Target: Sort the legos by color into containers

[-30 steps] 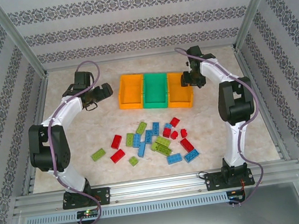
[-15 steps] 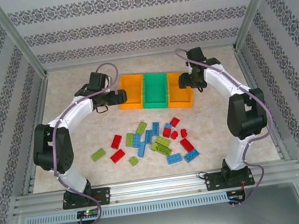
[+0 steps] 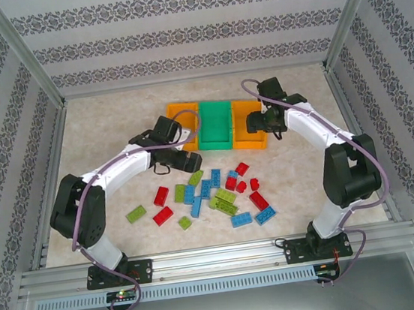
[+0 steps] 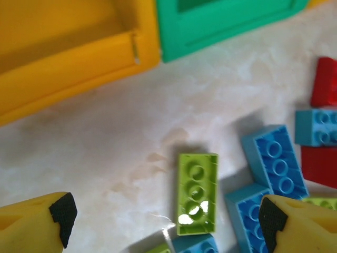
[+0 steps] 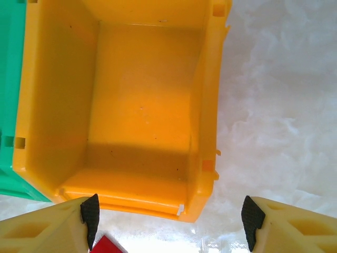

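Lime green plastic is what my left gripper (image 4: 167,216) looks down on. One lime brick (image 4: 197,192) lies flat on the marbled table (image 4: 105,132), studs down. It sits in the gap between my wide-spread fingers (image 4: 31,221) and touches neither. Blue bricks (image 4: 275,158) crowd its right side, the nearest just beside it.

I judge this to be the reach for a pick: the hand is empty and hangs over the far-left edge of the legos (image 3: 212,194). The next move calls for coming straight down on that lime brick and closing across its narrow width without catching the blue neighbour. After that it needs a carry to a bin, most likely the green bin (image 3: 214,104).

Farther off, my right gripper (image 3: 253,123) hovers at the right orange bin (image 5: 142,105), fingers apart with nothing between them. That bin's floor is bare. A sliver of red shows at the lower edge of that wrist view, and I cannot tell what it is.

The legos lie loose on the table between my bases and the bins. I count about seven red, seven blue and six lime, though overlaps blur the tally. Behind them are three bins in a touching row: the left orange bin (image 3: 179,109), the green bin in the middle, and the right orange bin.
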Motion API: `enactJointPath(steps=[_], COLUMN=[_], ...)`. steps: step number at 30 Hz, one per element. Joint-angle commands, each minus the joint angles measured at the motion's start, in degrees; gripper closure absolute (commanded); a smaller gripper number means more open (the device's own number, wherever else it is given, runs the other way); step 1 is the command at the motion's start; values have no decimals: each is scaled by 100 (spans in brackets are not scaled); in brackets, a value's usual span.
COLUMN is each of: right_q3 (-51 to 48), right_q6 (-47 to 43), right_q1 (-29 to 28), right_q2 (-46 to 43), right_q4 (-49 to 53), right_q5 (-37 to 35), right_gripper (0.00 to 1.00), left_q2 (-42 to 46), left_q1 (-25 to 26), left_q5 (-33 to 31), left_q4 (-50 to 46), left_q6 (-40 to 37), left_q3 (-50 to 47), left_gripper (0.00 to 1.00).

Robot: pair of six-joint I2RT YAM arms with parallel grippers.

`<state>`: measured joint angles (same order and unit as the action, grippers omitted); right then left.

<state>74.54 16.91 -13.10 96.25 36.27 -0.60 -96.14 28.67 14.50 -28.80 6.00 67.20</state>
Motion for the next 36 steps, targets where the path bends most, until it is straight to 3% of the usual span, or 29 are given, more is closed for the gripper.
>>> enactJointPath(steps=[1, 12, 36], right_q3=[-148, -469, -742], right_q6=[157, 361, 507], right_q1=[41, 40, 69], right_q2=[-248, -536, -827], right_q4=[-85, -20, 103], right_q5=[-105, -168, -300], right_gripper=[24, 24, 24], left_q2=[-126, -914, -1282], left_q1=[114, 325, 513], left_q5=[85, 83, -356], left_q4=[-285, -699, -768], left_q6=[-257, -279, 83], left_q3=[0, 490, 597], left_gripper=[10, 16, 20])
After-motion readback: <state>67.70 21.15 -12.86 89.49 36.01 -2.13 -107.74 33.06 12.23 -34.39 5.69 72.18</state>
